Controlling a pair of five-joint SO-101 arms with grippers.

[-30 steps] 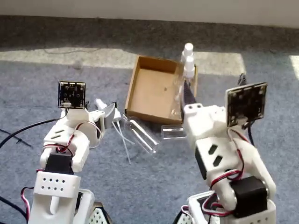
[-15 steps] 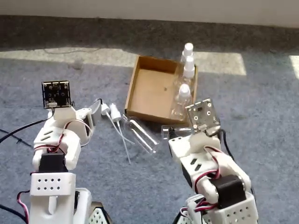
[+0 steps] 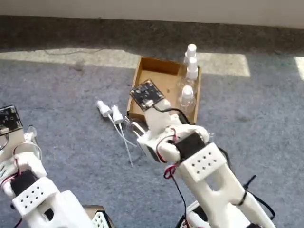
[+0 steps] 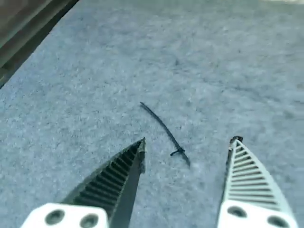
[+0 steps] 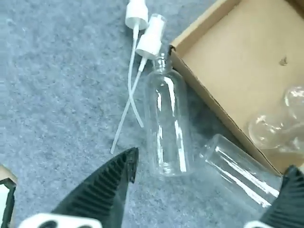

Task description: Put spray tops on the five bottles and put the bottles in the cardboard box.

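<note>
Beside the cardboard box [image 5: 228, 57], the right gripper [image 5: 213, 161] hung wide open over two capless bottles [image 5: 168, 128] lying flat; the left gripper [image 4: 188, 140] gaped over grey carpet [image 4: 213, 57].

Your right gripper [image 5: 212, 160] hangs with its jaws spread wide above the grey carpet [image 5: 57, 85]. Between the jaws you have two clear bottles lying on their sides. The uncapped bottle [image 5: 168, 126] has its open neck just beside the corner of the cardboard box [image 5: 237, 57]. The second bottle [image 5: 240, 171] lies along the box's outer wall, near the first one's base. Two white spray tops [image 5: 151, 42] lie just past the uncapped bottle's neck, their dip tubes trailing across the carpet beside it. Inside the box, clear boxed bottles [image 5: 270, 129] sit by the right wall.
</note>
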